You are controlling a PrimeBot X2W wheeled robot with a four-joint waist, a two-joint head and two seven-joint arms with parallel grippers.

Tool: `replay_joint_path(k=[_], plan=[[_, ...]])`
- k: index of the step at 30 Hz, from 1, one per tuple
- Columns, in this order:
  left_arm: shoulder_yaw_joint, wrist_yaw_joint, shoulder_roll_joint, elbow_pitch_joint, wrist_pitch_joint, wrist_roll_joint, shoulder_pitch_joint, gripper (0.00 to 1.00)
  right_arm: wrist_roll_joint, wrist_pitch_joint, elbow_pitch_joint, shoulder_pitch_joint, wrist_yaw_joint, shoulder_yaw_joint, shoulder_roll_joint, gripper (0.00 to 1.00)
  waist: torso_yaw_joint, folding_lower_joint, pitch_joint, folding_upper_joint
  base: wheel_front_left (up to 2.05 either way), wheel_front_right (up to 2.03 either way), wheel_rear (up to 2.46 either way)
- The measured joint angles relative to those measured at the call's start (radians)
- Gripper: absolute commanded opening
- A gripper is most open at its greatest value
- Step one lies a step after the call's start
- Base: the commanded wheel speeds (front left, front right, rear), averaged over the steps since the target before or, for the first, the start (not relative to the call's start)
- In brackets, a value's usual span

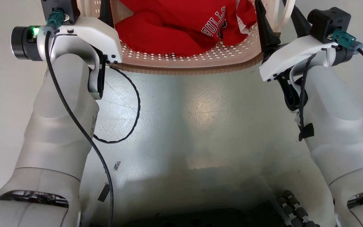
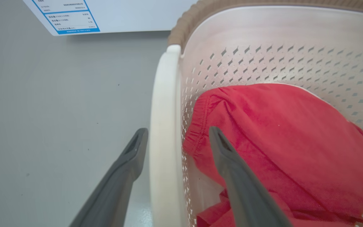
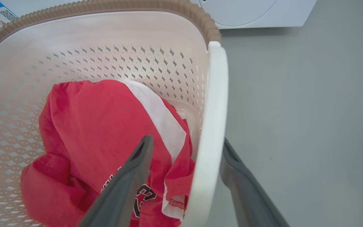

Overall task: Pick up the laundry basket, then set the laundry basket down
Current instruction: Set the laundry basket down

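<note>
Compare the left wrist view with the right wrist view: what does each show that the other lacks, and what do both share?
Left wrist: the left gripper straddling one white handle, and a gathered elastic hem. Right wrist: the right gripper straddling the other handle, a round appliance door, a white fabric stripe. Both: the laundry basket, its brown rim, the red garment, grey floor.

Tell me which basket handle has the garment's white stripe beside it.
The right handle, straddled by the right gripper: a white stripe of the red garment lies just inside it. Beside the left handle the fabric is plain red.
</note>
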Motion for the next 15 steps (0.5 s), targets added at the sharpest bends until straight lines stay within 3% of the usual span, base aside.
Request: replay_joint_path(k=[15], plan=[[0.027, -0.009, -0.017, 0.001, 0.0, 0.017, 0.022, 1.0, -0.024, 0.0, -0.009, 0.004, 0.0, -0.051, 0.001, 1.0, -0.014, 0.0, -0.075, 0.0, 0.0, 0.0, 0.0]])
